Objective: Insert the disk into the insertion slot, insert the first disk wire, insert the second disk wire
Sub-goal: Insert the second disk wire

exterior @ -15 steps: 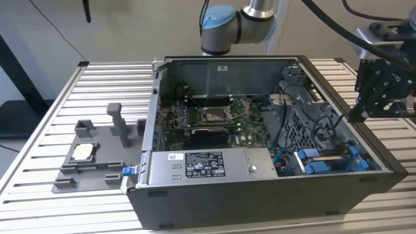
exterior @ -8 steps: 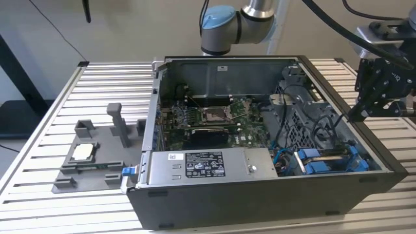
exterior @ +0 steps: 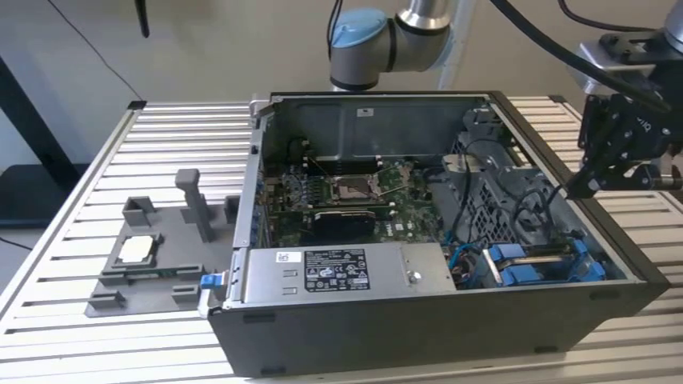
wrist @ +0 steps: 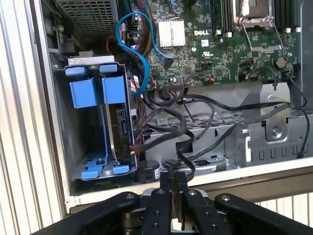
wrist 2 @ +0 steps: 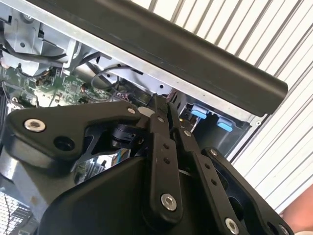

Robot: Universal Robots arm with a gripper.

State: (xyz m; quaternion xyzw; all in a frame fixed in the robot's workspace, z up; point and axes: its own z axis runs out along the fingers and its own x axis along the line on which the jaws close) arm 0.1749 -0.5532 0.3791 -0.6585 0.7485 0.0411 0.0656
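Disk (wrist: 120, 128) inside insertion slot (wrist: 80, 142), first wrist view

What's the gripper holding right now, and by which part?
Most likely a black cable, between the fingertips. The gripper is nearly shut, and in the first wrist view a black cable runs down right to its tips.

Black gripper (wrist 2: 163, 105) in foreground, fingers nearly together, most likely a black cable btwn. Beyond tips: dark case rim (wrist 2: 195, 54) running diagonally, w/ slatted table (wrist 2: 274, 39) behind. Inside case: two blue tabs (wrist 2: 200, 111) just beside the fingertips, green board (wrist 2: 63, 88) and black cables (wrist 2: 110, 73) further off. Mesh panel (wrist 2: 12, 208) beside gripper body.
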